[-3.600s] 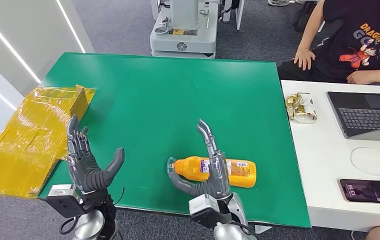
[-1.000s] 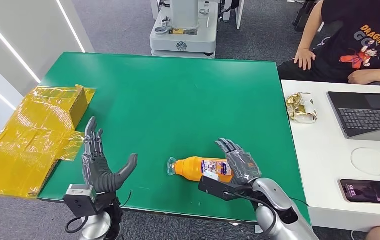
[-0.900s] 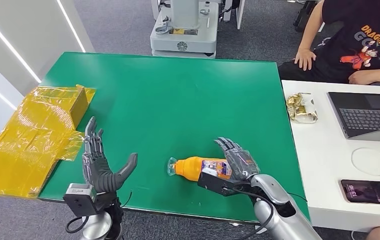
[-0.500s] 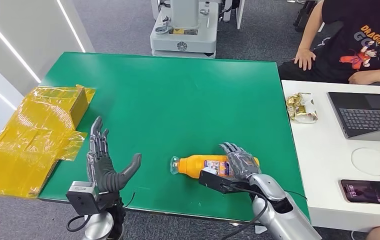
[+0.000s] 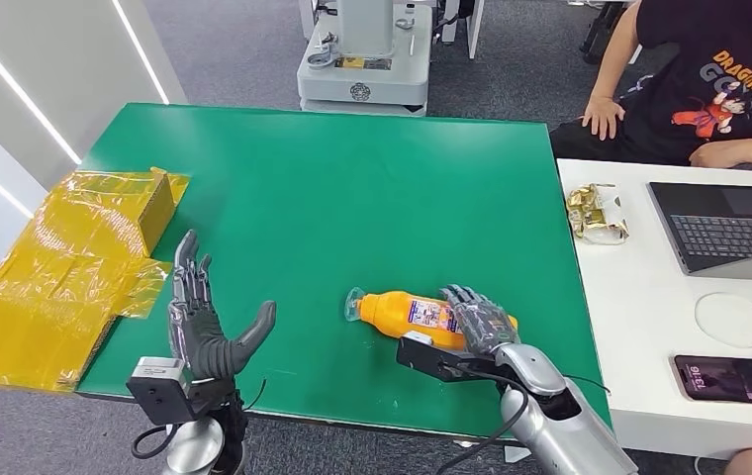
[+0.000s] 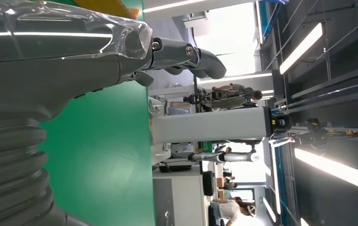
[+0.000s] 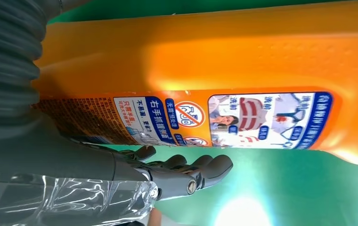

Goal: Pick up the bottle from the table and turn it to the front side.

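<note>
Since half a second ago: orange plastic bottle [image 5: 429, 316] has swung, clear-capped neck now angled farther up the green counter [image 5: 352, 178], still lying on it as far as I can judge.

Head view: right hand [image 5: 476, 322] wraps the bottle's base end from above, so the body can be rolled. Left hand [image 5: 199, 322] hovers apart, fingers spread, holding nothing. One bottle, two hands, one yellow film-wrapped box [image 5: 65, 267] at the counter's left edge.

Left wrist view: left hand's thumb [image 6: 186, 54] free above green.

Right wrist view: bottle [image 7: 243, 70] close against the palm, small-print label with pictograms showing; probably the back, so turning is not yet done.
</note>
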Controlling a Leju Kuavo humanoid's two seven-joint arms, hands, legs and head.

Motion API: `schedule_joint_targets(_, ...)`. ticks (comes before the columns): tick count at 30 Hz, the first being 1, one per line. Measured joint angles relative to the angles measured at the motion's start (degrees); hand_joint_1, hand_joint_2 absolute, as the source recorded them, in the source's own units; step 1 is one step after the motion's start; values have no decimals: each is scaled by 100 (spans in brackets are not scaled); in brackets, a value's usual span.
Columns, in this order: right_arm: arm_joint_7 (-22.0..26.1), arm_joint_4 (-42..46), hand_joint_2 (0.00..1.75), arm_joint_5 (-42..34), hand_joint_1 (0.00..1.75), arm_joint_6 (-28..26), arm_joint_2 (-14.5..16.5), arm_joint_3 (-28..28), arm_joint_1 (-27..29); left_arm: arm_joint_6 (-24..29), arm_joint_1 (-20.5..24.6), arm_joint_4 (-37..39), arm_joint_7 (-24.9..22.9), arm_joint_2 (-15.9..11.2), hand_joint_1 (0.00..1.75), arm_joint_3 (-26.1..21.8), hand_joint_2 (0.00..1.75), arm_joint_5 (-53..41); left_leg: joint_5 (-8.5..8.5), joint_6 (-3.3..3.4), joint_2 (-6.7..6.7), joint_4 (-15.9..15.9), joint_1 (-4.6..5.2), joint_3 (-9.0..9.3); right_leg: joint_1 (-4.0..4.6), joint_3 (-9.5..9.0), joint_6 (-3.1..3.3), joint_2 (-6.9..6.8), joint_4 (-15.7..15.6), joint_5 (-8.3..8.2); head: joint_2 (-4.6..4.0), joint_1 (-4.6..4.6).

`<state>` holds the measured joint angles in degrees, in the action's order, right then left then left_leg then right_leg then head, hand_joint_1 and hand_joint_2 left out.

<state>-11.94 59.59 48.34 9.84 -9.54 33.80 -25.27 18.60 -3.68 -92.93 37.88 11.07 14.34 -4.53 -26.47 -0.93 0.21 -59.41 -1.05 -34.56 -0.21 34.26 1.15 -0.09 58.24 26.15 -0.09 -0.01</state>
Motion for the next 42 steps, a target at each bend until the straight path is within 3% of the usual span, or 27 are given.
schedule_joint_targets(5, -91, 19, 175, 2, 3, 43, -103, 1, 14, 9, 11, 2, 0, -7, 0, 0, 175, 64, 0, 0, 0, -2, 0, 1, 0, -2, -1, 0, -1, 0, 0, 0)
schedule_joint_targets(9, -126, 58, 175, 9, 163, 61, -169, 0, 36, 5, 44, 14, 0, -17, 0, 0, 175, 105, 0, 0, 0, -2, 0, 3, 0, -4, -1, 0, -3, -1, 0, 1)
schedule_joint_targets(10, -138, 66, 175, 13, 171, 61, -178, -1, 41, 5, 60, 23, 0, -22, 0, 0, 175, 118, 0, 0, 0, -2, 0, 3, 0, -5, -1, 0, -3, -1, 0, 0)
schedule_joint_targets(21, -217, 144, 175, 87, 175, 0, -190, -13, 97, 2, 208, 161, 0, -40, 0, 0, 175, 230, 0, 0, 1, -2, 0, 9, 0, -10, -1, 1, -3, -1, 0, 0)
schedule_joint_targets(27, -31, 148, 175, 96, 175, -147, -184, -53, 126, 15, 288, 232, 31, -56, 0, 0, 175, 311, 0, 0, 0, -2, 0, 8, 0, -10, -1, 1, -3, -1, 0, 0)
schedule_joint_targets(36, 610, 314, 175, -72, 175, -1464, 102, -341, 417, 145, 414, 345, 145, -86, 0, 3, 175, 420, 0, 0, 0, -1, -1, -2, 0, 0, -1, 1, -1, -1, 0, -1)
schedule_joint_targets(42, 1370, 624, 175, -458, 175, -2553, 367, -590, 648, 186, 417, 360, 174, -69, 0, 4, 175, 395, -1, 1, 0, -1, -1, -5, 1, 3, -3, 1, -1, 1, 0, 0)
